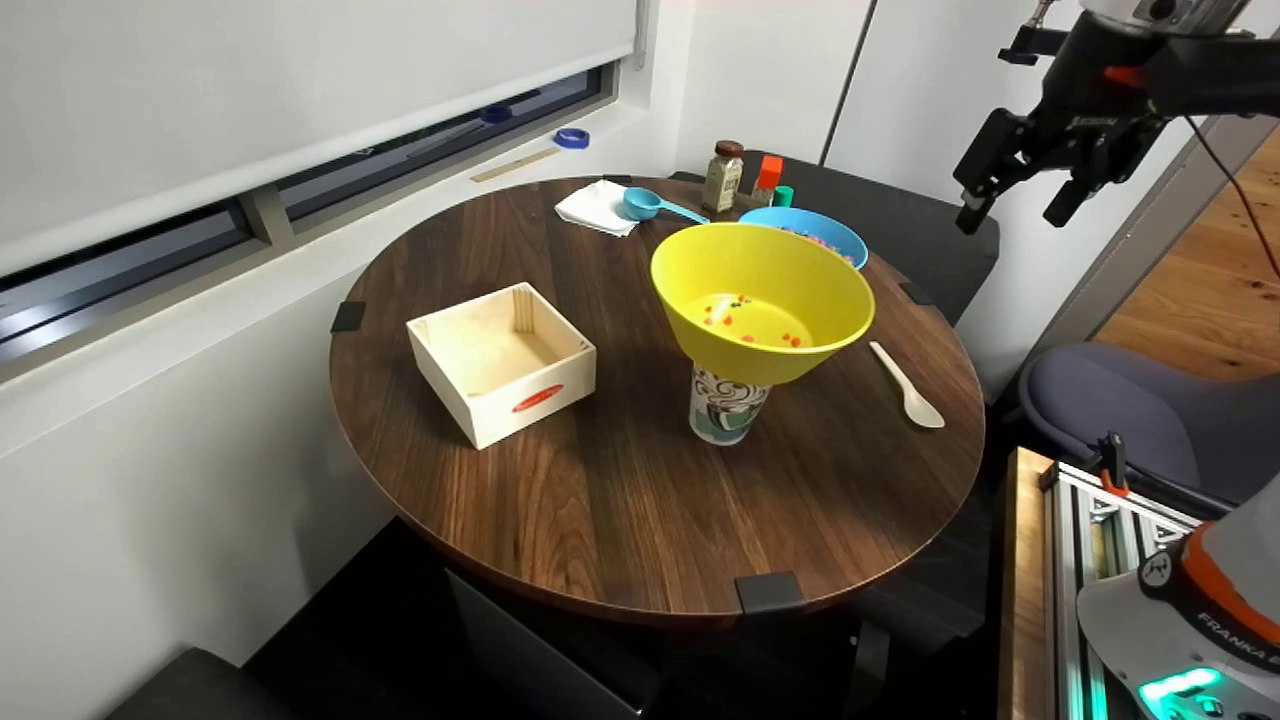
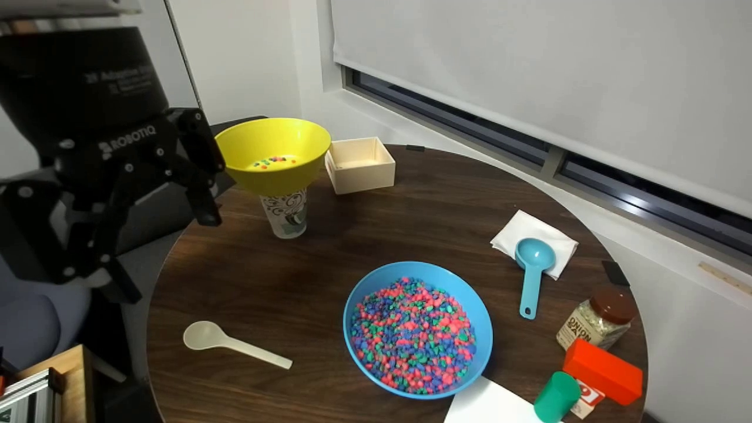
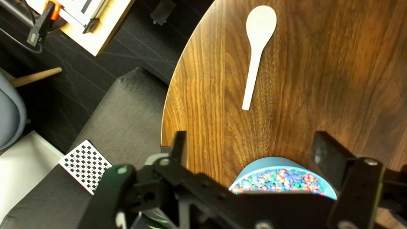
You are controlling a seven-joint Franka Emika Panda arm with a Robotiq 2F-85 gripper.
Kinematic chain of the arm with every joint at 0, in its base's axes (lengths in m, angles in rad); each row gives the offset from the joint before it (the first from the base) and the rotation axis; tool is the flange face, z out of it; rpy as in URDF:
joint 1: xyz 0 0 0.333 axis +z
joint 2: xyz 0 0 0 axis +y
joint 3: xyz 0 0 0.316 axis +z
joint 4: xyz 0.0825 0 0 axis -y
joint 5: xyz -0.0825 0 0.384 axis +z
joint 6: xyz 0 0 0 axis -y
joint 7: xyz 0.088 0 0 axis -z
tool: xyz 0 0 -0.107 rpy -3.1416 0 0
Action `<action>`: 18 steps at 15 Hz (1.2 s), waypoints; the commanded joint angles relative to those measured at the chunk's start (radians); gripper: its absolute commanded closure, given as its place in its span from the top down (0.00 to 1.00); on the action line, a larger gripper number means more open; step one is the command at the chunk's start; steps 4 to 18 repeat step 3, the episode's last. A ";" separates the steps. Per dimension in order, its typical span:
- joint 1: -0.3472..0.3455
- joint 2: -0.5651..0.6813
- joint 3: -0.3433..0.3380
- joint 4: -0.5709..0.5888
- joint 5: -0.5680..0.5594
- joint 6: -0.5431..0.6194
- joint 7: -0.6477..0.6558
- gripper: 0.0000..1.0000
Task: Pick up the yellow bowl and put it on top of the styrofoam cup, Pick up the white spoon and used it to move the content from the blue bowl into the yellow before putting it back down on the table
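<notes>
Gripper [image 3: 251,140] wide, raised well above the bench [image 3: 302,95]. White spoon [image 3: 256,52] lies flat on the bench, well apart from the gripper; in the wrist view its handle end points toward the gap between the fingers, head away. Blue bowl [image 3: 270,162] with the content [image 3: 283,179] sits on the bench too, partly hidden by the gripper in that view. In both exterior views the yellow bowl [image 2: 279,181] sits on the styrofoam cup [image 2: 286,214], coloured pieces [image 2: 277,159] inside.

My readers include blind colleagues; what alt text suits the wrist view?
A white spoon lies on a brown wood-grain table. Lower in the picture, an open, empty gripper partly hides a blue bowl of multicoloured pieces.
</notes>
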State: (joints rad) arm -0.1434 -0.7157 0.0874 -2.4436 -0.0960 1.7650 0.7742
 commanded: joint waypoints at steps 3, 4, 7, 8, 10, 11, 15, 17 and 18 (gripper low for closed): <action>-0.008 0.015 0.005 0.001 0.004 -0.001 -0.004 1.00; -0.008 0.015 0.005 0.001 0.004 -0.001 -0.004 1.00; -0.008 0.015 0.005 0.001 0.004 -0.001 -0.004 1.00; -0.008 0.015 0.005 0.001 0.004 -0.001 -0.004 1.00; -0.008 0.015 0.005 0.001 0.004 -0.001 -0.004 1.00; -0.008 0.015 0.005 0.001 0.004 -0.001 -0.004 1.00; -0.008 0.015 0.005 0.001 0.004 -0.001 -0.004 1.00; -0.008 0.015 0.005 0.001 0.004 -0.001 -0.004 1.00; -0.008 0.015 0.005 0.001 0.004 -0.001 -0.004 1.00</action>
